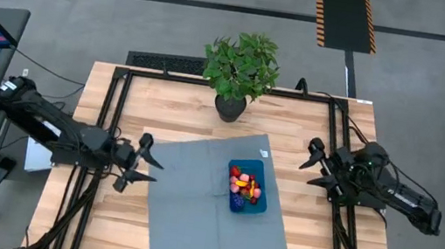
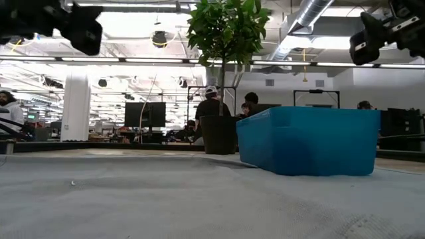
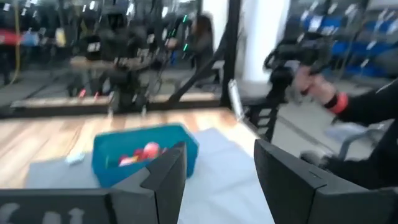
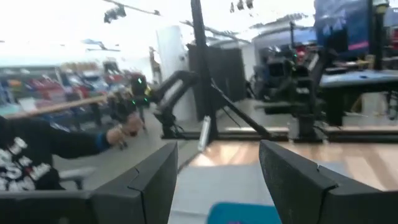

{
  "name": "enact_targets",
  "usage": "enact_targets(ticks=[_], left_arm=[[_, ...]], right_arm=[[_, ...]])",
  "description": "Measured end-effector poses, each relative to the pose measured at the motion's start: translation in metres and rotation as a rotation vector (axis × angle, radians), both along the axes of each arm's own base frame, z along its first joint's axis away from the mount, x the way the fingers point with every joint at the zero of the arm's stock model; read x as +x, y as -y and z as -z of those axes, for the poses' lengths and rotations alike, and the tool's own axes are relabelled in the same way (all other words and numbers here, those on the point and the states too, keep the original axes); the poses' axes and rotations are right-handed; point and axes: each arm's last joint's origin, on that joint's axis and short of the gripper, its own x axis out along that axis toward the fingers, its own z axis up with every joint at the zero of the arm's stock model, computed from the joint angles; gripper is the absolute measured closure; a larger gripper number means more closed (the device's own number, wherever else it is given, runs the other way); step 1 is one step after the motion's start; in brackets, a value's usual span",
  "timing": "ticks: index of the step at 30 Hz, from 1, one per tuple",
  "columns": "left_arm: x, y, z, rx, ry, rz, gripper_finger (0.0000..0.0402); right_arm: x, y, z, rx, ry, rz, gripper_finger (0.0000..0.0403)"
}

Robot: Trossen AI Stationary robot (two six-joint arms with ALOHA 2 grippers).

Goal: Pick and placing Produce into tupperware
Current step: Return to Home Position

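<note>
Wood counter (image 1: pixel 181 105) with a black frame, everything sits on it

Grey-blue cloth mat (image 1: pixel 192 208) lies skewed over the counter's middle and runs down to its near edge

Left arm comes in over the counter's left edge. Left hand (image 1: pixel 155 173) is up in the air above the mat's left edge, fingers spread apart, nothing between them. The left wrist view shows a clear gap between both fingers

Right arm comes in over the counter's right edge. Right hand (image 1: pixel 307 173) is raised over bare wood just off the mat's right corner, fingers also spread and empty

In the low view both hands are high at the top corners, well clear of the mat. Both are well apart from the container, one on each side

Potted plant (image 1: pixel 242 67) stands upright at the middle of the counter's far edge, just past the mat's far corner

Blue container (image 1: pixel 237 163) sits flat on the mat's right half, right of the counter's centre, nearer the right hand than the left

Toy produce (image 1: pixel 245 188) is all piled inside the container: red, pink and yellow pieces, plus a purple-blue cluster at its near end. None visible on the mat or the wood

Small white scrap (image 1: pixel 262 154) on the mat, just beside the container's far right corner. Can't tell what it is
</note>
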Motion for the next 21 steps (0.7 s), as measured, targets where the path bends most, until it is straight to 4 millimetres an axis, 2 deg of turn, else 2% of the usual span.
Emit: enact_targets(ticks=[5, 8, 12, 14, 18, 21], left_arm=[[-0.018, -0.005, 0.002, -0.025, 0.105, 0.087, 0.0223], [-0.024, -0.009, 0.006, -0.007, 0.128, 0.061, 0.0223], [-0.027, -0.014, 0.007, 0.029, 0.117, -0.047, 0.0223], [-0.029, -0.018, 0.007, 0.024, 0.12, -0.106, 0.0223], [-0.032, -0.023, 0.003, 0.018, 0.163, -0.127, 0.0223], [-0.033, -0.027, 0.001, 0.042, 0.183, -0.153, 0.0223]], right_arm=[[-0.008, -0.001, -0.012, -0.036, -0.094, 0.062, 0.0154], [-0.009, -0.001, -0.013, -0.074, -0.118, 0.133, 0.0154], [-0.008, -0.001, -0.021, -0.132, -0.023, 0.218, 0.0154], [-0.007, -0.001, -0.019, -0.151, -0.014, 0.226, 0.0154], [-0.007, -0.003, -0.022, -0.194, 0.041, 0.248, 0.0154], [-0.003, -0.003, -0.016, -0.188, 0.059, 0.258, 0.0154]])
